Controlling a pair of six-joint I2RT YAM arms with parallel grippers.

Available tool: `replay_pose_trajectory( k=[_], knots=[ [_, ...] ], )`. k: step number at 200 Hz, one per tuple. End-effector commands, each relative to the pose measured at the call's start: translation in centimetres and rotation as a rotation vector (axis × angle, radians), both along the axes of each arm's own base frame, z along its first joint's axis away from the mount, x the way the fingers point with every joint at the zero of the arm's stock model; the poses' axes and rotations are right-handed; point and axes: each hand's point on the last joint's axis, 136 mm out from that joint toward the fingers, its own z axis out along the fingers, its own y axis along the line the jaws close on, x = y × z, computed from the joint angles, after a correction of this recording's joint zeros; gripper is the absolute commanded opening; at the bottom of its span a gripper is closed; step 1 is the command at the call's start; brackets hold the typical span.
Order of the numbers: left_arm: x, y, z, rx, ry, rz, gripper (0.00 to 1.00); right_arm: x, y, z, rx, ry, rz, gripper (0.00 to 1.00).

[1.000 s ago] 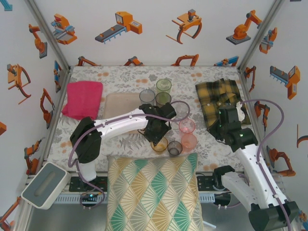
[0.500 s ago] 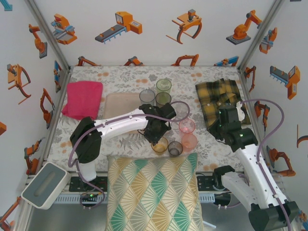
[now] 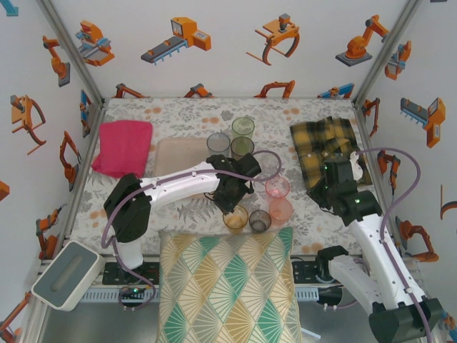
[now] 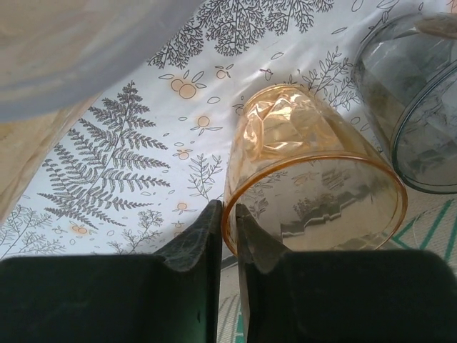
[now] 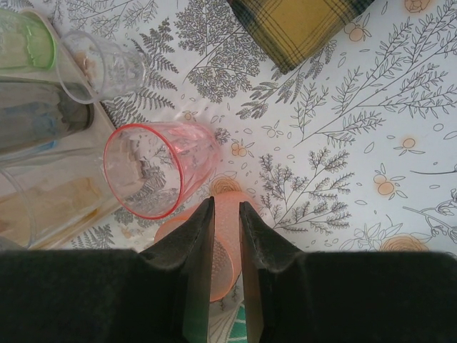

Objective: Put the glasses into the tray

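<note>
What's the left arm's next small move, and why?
Probably a short lift straight up. The left gripper has its jaws pinched on the rim of the amber glass, and a grey glass stands close beside it. Rising first should clear that neighbour before the arm swings toward the tray.

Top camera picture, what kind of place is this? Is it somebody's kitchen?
Likely a robot practice booth, not a kitchen: white walls with robot stickers, a left arm and right arm at a table, glasses set out.

No text, label, brand or number is legible on anything.
</note>
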Motion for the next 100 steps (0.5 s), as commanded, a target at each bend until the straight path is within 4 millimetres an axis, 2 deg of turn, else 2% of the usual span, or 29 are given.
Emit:
replay_pose_trajectory(
  k=[1,50,100],
  knots=[
    [0.4,0.5,1.1,-0.002,-0.03,0.008,0.16,0.3,-0.2,0.2,-0.006,-0.023,-0.007,0.23],
    [1.0,0.4,2.8,-0.019,-0.08,-0.014,0.08,0.3,-0.3,0.0,-0.008,-0.02,-0.008,0.24],
    [0.8,0.3,4.5,-0.053,-0.086,-0.047,0.09,0.5,-0.1,0.1,-0.005,-0.024,-0.005,0.23]
  ],
)
